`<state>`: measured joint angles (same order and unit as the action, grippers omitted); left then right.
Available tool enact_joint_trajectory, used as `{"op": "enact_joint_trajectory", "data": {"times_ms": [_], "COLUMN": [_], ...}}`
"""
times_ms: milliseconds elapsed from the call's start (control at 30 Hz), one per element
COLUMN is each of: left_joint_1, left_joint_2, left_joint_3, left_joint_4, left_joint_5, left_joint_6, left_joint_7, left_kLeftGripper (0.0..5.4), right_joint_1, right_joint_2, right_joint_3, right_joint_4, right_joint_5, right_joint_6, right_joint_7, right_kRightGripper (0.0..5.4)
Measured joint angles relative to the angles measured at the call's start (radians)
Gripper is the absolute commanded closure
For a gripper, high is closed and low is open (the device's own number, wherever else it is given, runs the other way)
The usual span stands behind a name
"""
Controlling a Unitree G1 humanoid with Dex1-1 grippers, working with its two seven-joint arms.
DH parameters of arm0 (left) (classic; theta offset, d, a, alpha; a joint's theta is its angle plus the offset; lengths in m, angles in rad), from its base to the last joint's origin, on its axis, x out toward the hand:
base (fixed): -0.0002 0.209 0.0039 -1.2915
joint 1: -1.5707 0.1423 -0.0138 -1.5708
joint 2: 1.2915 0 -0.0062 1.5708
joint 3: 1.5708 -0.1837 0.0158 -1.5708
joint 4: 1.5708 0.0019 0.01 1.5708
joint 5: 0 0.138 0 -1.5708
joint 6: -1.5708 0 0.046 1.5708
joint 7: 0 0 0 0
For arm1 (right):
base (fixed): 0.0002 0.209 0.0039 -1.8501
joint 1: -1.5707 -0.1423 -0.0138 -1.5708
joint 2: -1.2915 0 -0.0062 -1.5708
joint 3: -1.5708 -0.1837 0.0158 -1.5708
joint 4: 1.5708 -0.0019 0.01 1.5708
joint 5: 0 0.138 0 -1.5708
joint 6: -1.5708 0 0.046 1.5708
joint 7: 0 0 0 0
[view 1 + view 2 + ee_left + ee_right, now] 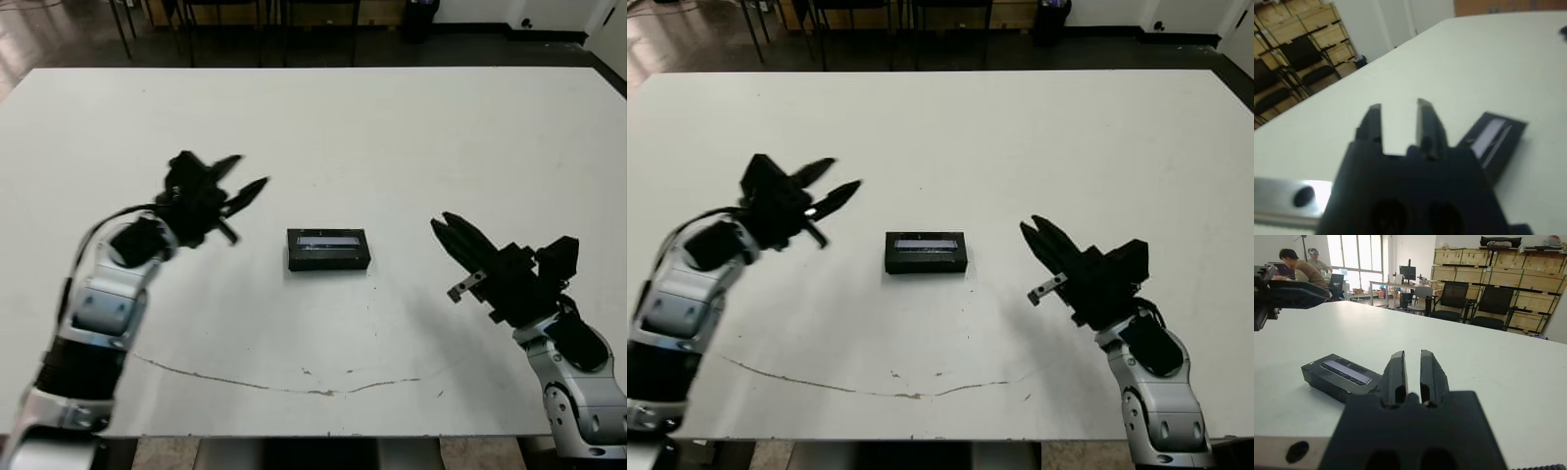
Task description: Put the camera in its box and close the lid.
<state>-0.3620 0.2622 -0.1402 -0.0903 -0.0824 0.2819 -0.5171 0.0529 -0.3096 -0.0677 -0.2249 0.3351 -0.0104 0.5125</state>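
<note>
The lid (328, 248), a black cover with a glossy bluish-grey strip on top, lies flat in the middle of the table and also shows in the left wrist view (1492, 139) and the right wrist view (1342, 374). The white-lined box and the camera are hidden; I see neither anywhere. My left gripper (252, 169) hangs above the table to the left of the lid, open and holding nothing. To the lid's right, my right gripper (443, 221) is shut and empty, its fingers (1395, 369) pointing toward the lid.
The white table (411, 127) carries a thin brown line (294, 385) near its front edge. Chairs and wooden crates (1484, 264) stand beyond the table, and two people (1300, 269) sit far off at desks.
</note>
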Motion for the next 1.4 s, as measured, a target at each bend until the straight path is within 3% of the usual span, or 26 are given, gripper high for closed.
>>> {"op": "enact_joint_trajectory", "data": {"times_ms": [367, 733, 967, 1267, 1400], "left_joint_1": [-0.002, 0.003, -0.021, -0.026, 0.042], "left_joint_2": [-0.125, -0.126, -0.104, -0.075, -0.059], "left_joint_3": [-0.141, -0.290, -0.302, -0.259, -0.205], "left_joint_4": [0.036, 0.084, 0.117, 0.105, 0.026], "left_joint_5": [0.117, 0.252, 0.248, 0.177, 0.126], "left_joint_6": [0.061, 0.168, 0.203, 0.255, 0.285], "left_joint_7": [0.144, 0.146, 0.081, 0.011, 0.010], "left_kLeftGripper": [5.39, 5.39, 5.39, 5.39, 5.39], "right_joint_1": [0.011, 0.021, 0.021, 0.020, 0.020], "right_joint_2": [0.000, 0.000, 0.000, 0.004, 0.006], "right_joint_3": [-0.001, -0.003, -0.003, -0.002, -0.001], "right_joint_4": [-0.022, -0.022, -0.019, -0.016, -0.016], "right_joint_5": [0.000, 0.002, 0.003, 0.004, 0.000], "right_joint_6": [0.002, -0.005, -0.009, -0.010, -0.011], "right_joint_7": [-0.019, -0.015, -0.010, -0.003, -0.008], "right_kRightGripper": [5.40, 5.40, 5.40, 5.40, 5.40]}}
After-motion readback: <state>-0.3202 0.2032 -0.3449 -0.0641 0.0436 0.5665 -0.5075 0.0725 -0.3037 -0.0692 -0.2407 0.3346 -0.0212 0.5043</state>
